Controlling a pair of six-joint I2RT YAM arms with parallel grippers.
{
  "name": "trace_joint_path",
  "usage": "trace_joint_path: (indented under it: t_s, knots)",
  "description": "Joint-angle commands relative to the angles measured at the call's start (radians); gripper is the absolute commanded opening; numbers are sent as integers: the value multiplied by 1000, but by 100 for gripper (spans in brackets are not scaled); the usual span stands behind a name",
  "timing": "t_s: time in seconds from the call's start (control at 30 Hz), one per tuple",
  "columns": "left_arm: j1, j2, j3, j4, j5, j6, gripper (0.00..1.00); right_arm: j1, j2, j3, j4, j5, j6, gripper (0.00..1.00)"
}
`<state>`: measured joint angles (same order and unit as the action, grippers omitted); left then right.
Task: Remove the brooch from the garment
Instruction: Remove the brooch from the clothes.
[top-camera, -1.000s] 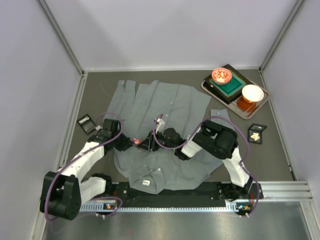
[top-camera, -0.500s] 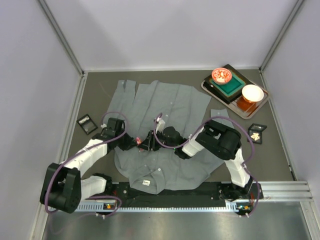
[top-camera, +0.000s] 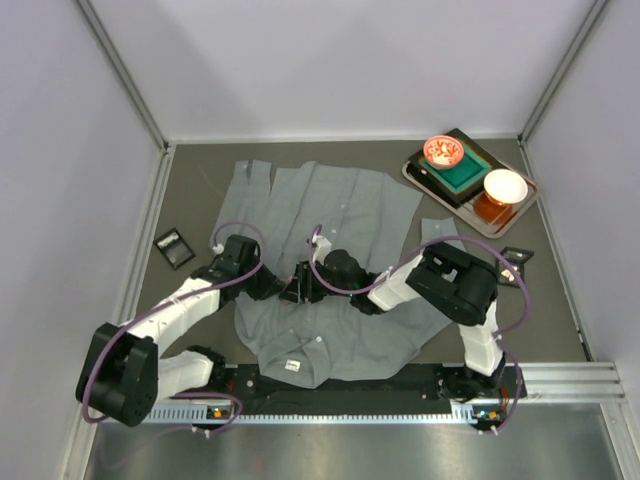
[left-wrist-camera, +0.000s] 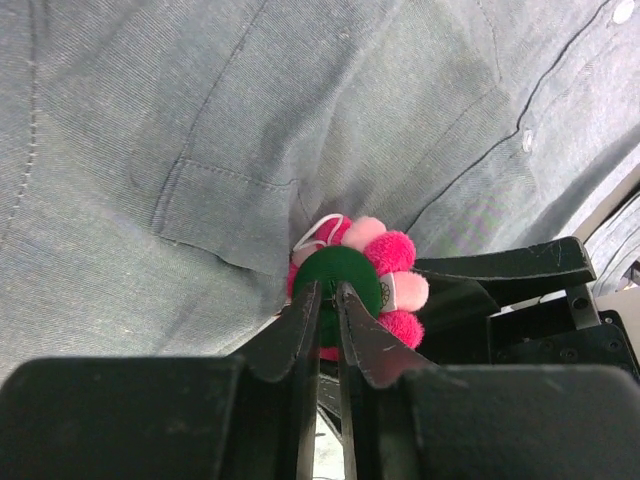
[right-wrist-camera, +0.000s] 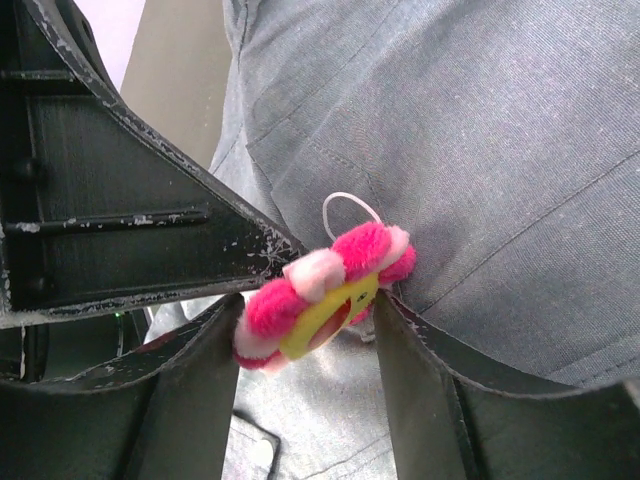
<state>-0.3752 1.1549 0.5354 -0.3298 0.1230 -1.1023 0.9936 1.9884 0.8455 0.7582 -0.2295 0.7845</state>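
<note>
The grey garment lies spread across the table. The brooch is a fuzzy pink flower with a green back. Its yellow centre shows in the right wrist view. It sits at a raised fold of the garment. My left gripper is nearly shut, its tips pinching the middle of the green back. My right gripper grips the brooch by its two opposite edges over the garment. In the top view the left gripper and right gripper meet tip to tip and hide the brooch.
A tray at the back right holds a red bowl, a white bowl and a green block. A small black box lies left of the shirt. Another lies right, partly behind the right arm.
The left gripper has moved right and closed in on the right gripper, so the pink brooch no longer shows from above. The right arm's elbow has shifted right.
</note>
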Motion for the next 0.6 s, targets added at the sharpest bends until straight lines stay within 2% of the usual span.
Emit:
trace_joint_path:
  t_s: [0.0,0.27,0.47,0.57]
  knots:
    - [-18,-3,31,23,-8,-14,15,-3,-43,-5,-43,28,-1,55]
    - [-18,-55,-5,-8,-25,-14,16,-9,-80,-26,-112,93,50,53]
    - [-16,-57,-25,8,-6,-22,16,-12,-91,-54,-95,72,70,40]
    - [-18,-57,-22,3,-9,-11,16,-10,-88,-57,-94,64,74,29]
